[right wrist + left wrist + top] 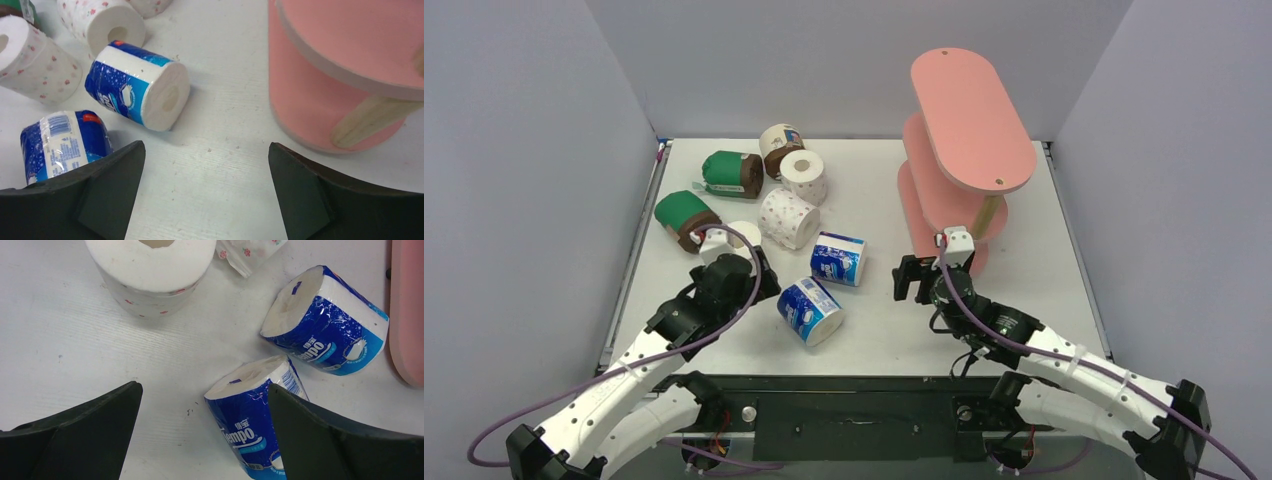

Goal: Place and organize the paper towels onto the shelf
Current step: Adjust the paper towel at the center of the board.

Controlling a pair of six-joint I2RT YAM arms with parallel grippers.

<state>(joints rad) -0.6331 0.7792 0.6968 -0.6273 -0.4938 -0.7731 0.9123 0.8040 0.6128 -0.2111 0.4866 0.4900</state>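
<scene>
The pink shelf (972, 120) stands at the back right with bare boards. All the paper towels lie on the table to its left: two green-wrapped (732, 173), one cream-wrapped (781, 146), three white with pink dots (788, 218), and two blue-white (838, 258). My left gripper (204, 387) is open low over the table. The nearer blue roll (255, 425) lies below and beyond its fingers, toward the right finger (340, 440). My right gripper (206, 146) is open over bare table with nothing in it, between the farther blue roll (137, 85) and the shelf base (310, 105).
Grey walls close the table in at the back and both sides. A wooden post (370, 117) slants at the shelf's near end. A dotted white roll (150, 275) stands upright straight ahead of my left gripper.
</scene>
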